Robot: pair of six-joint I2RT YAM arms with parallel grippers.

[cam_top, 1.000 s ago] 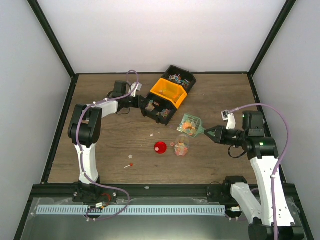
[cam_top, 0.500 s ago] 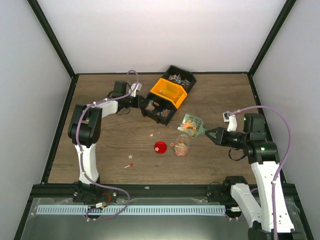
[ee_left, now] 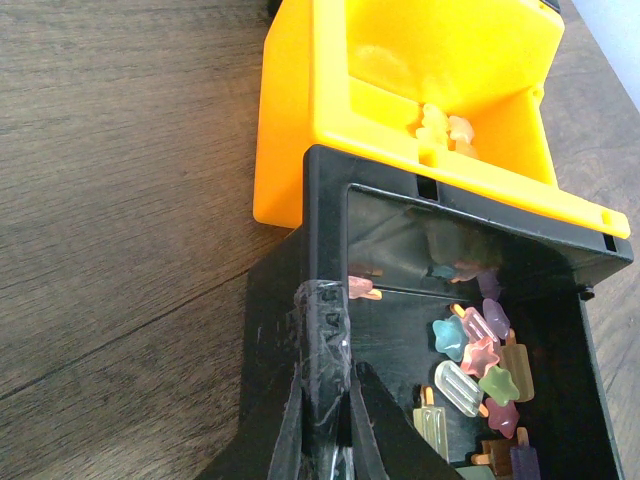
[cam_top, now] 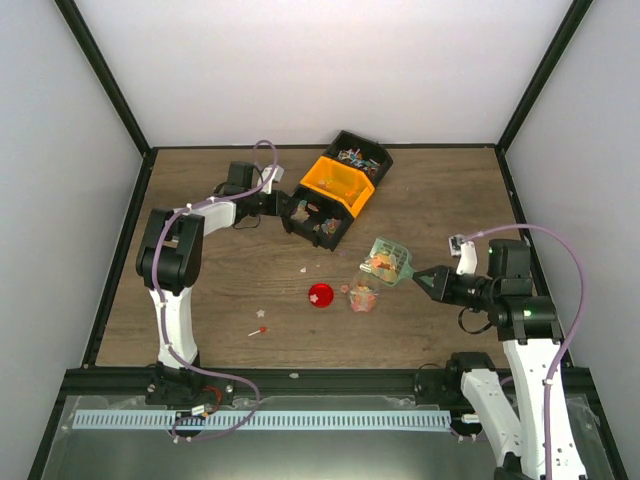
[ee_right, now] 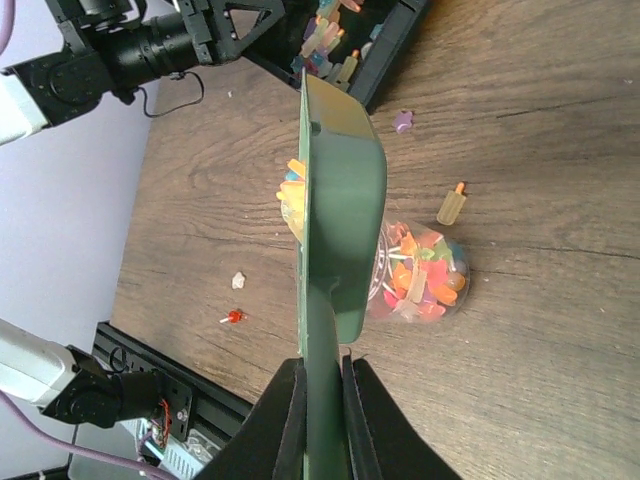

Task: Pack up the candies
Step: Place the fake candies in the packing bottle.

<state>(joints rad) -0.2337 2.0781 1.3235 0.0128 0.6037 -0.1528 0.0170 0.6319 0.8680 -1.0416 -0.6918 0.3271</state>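
Left jaws: closed on the taped side wall of the black storage bin (ee_left: 420,260), probably to steady it for scooping.
Bin candies (ee_left: 480,365): inside the bin, just right of the left jaws.
Spilled candies (cam_top: 262,313): on the bench (cam_top: 220,290), between the two jaws.
Red lid (cam_top: 320,295): off, lying left of the jar.
Jar (ee_right: 420,275): part filled, below the scoop lip.
Green scoop (ee_right: 335,200): tipped on edge ahead of the right jaws, apparently to pour.
Right jaws: closed on the scoop handle.
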